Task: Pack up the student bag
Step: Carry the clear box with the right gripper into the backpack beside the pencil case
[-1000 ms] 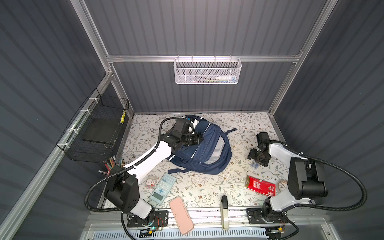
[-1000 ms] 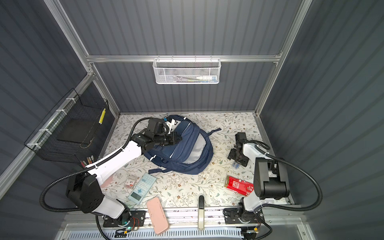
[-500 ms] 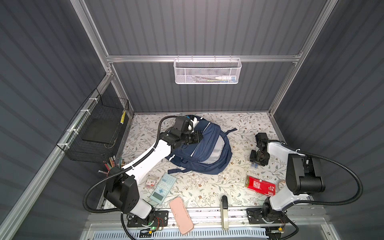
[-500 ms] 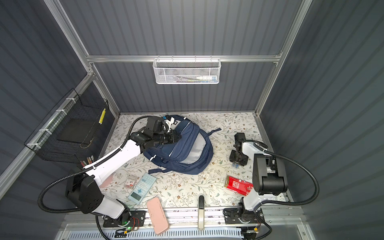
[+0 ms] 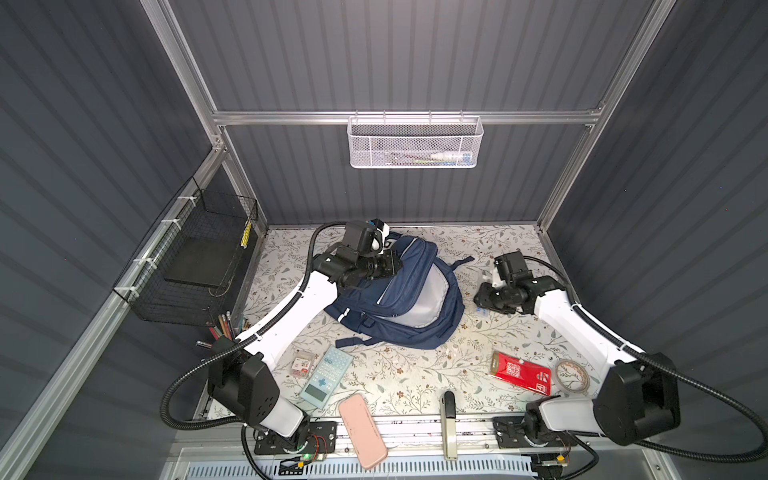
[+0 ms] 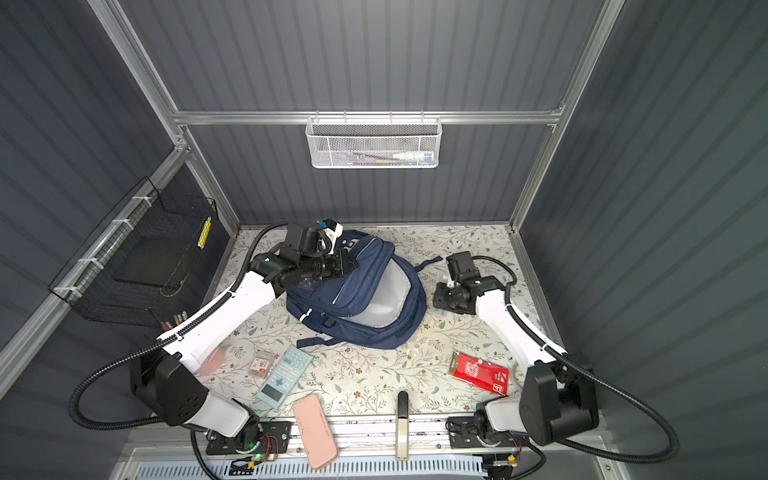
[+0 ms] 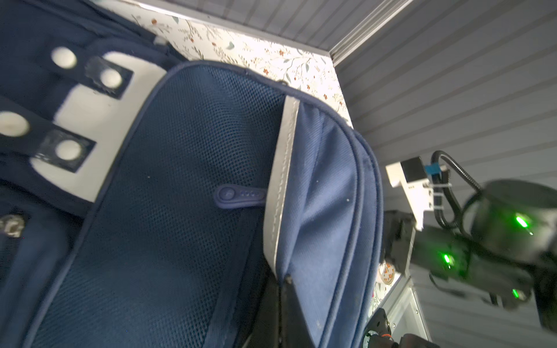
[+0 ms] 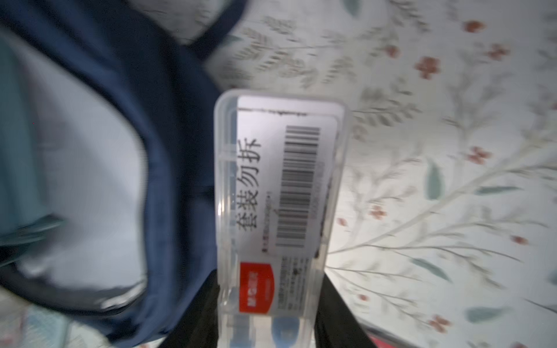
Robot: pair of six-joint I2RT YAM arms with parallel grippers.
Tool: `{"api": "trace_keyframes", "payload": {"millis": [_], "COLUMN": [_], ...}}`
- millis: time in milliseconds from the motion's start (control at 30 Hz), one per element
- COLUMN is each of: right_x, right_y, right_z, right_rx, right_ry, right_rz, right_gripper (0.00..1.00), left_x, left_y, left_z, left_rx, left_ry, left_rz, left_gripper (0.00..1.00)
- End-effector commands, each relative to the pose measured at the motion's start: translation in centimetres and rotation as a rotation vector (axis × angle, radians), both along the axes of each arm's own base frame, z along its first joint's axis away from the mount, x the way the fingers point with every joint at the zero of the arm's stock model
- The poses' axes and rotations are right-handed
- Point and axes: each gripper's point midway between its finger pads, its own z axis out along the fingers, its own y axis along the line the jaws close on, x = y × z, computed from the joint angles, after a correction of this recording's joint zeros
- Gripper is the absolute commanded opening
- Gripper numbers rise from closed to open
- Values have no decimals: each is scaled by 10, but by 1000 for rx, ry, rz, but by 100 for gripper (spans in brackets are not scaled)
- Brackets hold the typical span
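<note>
The right gripper (image 8: 271, 292) squeezes a small clear box (image 8: 280, 192) just beside the student bag (image 5: 399, 299). The bag lies on the table (image 5: 415, 374) and looks soft and floppy. At its far top, the left gripper (image 7: 283, 289) pinches the cloth rim tight, a good spot to hold it open.
</note>
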Motion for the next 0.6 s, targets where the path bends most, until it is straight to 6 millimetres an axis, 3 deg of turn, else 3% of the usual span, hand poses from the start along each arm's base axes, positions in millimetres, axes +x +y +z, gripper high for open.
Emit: {"api": "trace_keyframes", "payload": {"millis": [0, 100, 367, 467, 567], "right_x": [14, 36, 78, 87, 92], "right_y": [61, 105, 206, 232, 236], "right_z": [30, 39, 25, 14, -4], "right_rx": [231, 301, 406, 466, 479], "right_ry": [-82, -125, -169, -163, -166], "right_rz": [50, 106, 167, 146, 75], "right_gripper": [29, 29, 29, 29, 30], "left_x": [7, 9, 17, 23, 27], "left_y": [-7, -11, -12, -8, -3], "left_z": [52, 62, 79, 82, 89], "left_rx": [-67, -98, -120, -132, -154], "left_ry": [-101, -91, -104, -100, -107], "left_rz": [-31, -56, -52, -37, -24], "left_gripper": [0, 0, 0, 0, 0]}}
